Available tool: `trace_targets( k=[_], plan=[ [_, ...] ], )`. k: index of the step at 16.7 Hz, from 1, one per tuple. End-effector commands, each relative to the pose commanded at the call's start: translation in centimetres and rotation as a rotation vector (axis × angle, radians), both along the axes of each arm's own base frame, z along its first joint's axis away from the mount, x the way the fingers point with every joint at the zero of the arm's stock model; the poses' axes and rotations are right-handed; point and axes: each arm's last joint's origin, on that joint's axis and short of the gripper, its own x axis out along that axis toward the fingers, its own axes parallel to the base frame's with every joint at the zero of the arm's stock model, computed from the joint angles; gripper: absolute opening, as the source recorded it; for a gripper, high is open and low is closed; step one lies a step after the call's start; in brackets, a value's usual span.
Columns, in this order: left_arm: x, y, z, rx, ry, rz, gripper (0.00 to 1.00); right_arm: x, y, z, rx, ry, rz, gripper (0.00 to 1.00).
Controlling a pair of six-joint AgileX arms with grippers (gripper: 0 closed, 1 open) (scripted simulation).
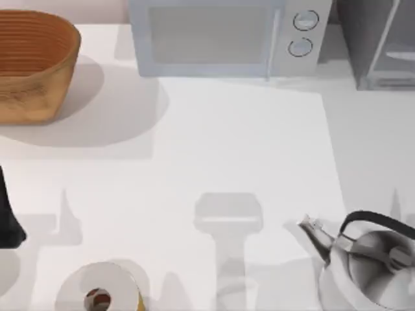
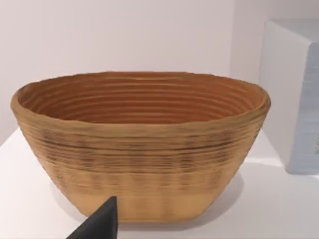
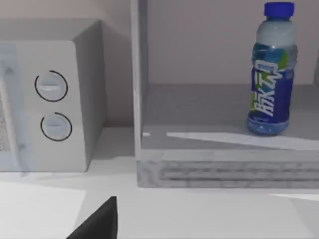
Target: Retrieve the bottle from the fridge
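The bottle [image 3: 271,69] stands upright on the shelf inside the open fridge [image 3: 209,164], which sits just beside the microwave [image 3: 50,94] (2 round knobs). The left hand [image 2: 97,224] faces the woven basket [image 2: 139,144] on the bench [image 1: 227,149]. Neither hand's fingers can be judged apart or together.

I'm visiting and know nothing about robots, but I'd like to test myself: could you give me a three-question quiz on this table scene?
1. True or false: the bottle stands upright inside the open fridge.
2. What colour is the bottle's cap? A) red B) blue C) green
3. Fill in: the appliance with two round knobs beside the fridge is the ____.

Key:
1. True; the right wrist view shows it standing on the fridge floor.
2. B, blue.
3. Microwave, at the back of the table, with the basket at the table's left.
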Motion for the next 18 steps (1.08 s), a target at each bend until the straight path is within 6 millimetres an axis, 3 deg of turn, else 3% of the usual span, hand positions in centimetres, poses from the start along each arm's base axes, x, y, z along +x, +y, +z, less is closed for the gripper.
trace_targets(
  k=[7,12,18],
  plan=[
    [0.0,0.0,0.0,0.000,0.000,0.000,1.00,0.9,-0.5,1.1,-0.004,-0.027,0.003,1.00],
    [0.0,0.0,0.0,0.000,0.000,0.000,1.00,3.8,-2.0,2.1,-0.014,-0.041,0.001,1.00],
    [0.0,0.0,0.0,0.000,0.000,0.000,1.00,7.9,-5.5,-0.7,0.009,0.032,0.000,1.00]
  ],
)
